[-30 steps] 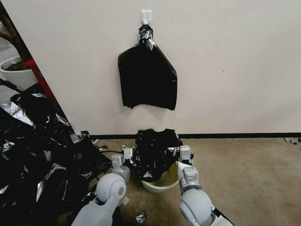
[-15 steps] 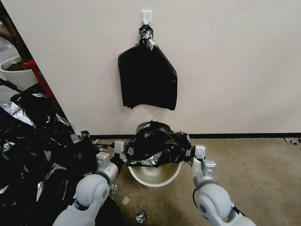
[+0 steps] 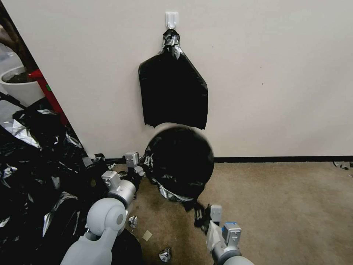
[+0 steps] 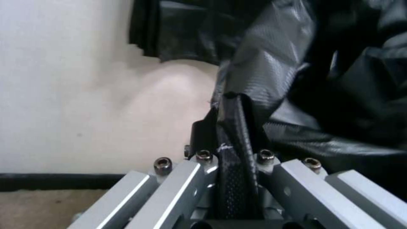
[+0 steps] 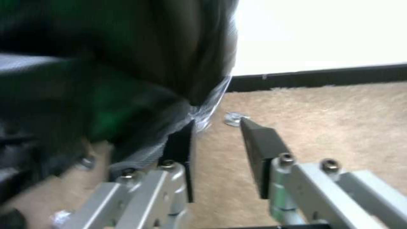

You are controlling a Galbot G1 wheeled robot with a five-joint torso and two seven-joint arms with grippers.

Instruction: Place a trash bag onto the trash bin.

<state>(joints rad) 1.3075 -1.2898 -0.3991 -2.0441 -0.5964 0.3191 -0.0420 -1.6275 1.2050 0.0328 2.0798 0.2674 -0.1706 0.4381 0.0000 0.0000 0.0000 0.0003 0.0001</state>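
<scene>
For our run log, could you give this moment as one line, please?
left gripper: shut on bag | right gripper: open, beside bag | bin: covered

I am counting one bag (image 3: 179, 162) stretched round, one bundle (image 3: 173, 92) hanging from one hook (image 3: 171, 19), one heap (image 3: 40, 173) of bags, one pot (image 3: 20, 86), and two end effectors: left (image 3: 141, 163), right (image 3: 206, 217).

Light on my head view is even and soft, the wall (image 3: 275, 73) bright, and the heap of bags (image 3: 33, 176) throws silvery glare. The bag (image 3: 180, 162) is a motion-smeared black disc there. On my right wrist view the bag (image 5: 106, 63) is blurred and green-tinted, the wall (image 5: 322, 31) blown out.
</scene>
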